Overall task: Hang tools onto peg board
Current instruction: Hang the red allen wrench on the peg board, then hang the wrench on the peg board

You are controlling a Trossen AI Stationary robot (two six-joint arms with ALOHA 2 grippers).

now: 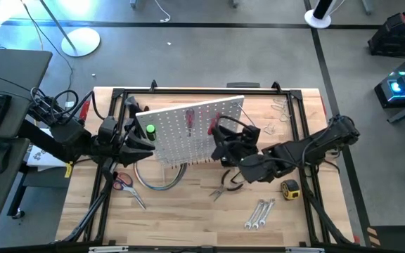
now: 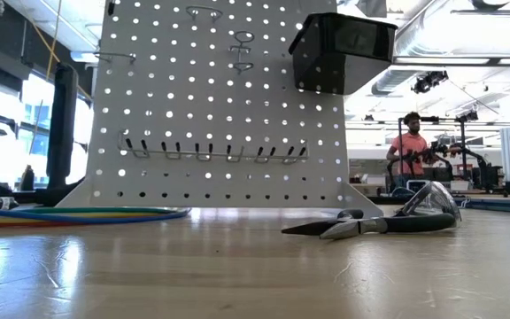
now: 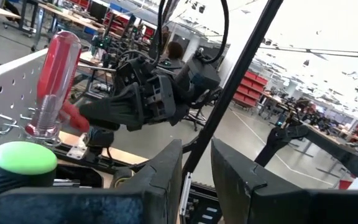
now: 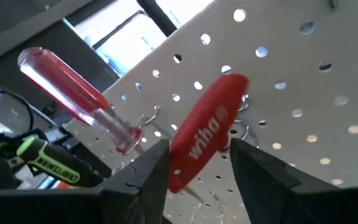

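Pegboard (image 1: 181, 137) stands tilted at the centre of the overhead frame, its black bin (image 2: 342, 51) at the upper right of the low view. Left gripper (image 1: 140, 138), left of centre against the board's edge, is empty beside a green-handled screwdriver (image 1: 150, 130). Right gripper (image 1: 225, 137), just right of centre, has its fingers (image 4: 148, 174) around a solid red "wiha" screwdriver (image 4: 207, 130) at the board's rail, beside a clear red-handled screwdriver (image 4: 73, 93) already hanging there. Pliers (image 1: 225, 186) lie below the board; red-handled scissors (image 1: 123, 181) sit lower left; wrenches (image 1: 259, 213) and a yellow tape measure (image 1: 290, 187) lie lower right
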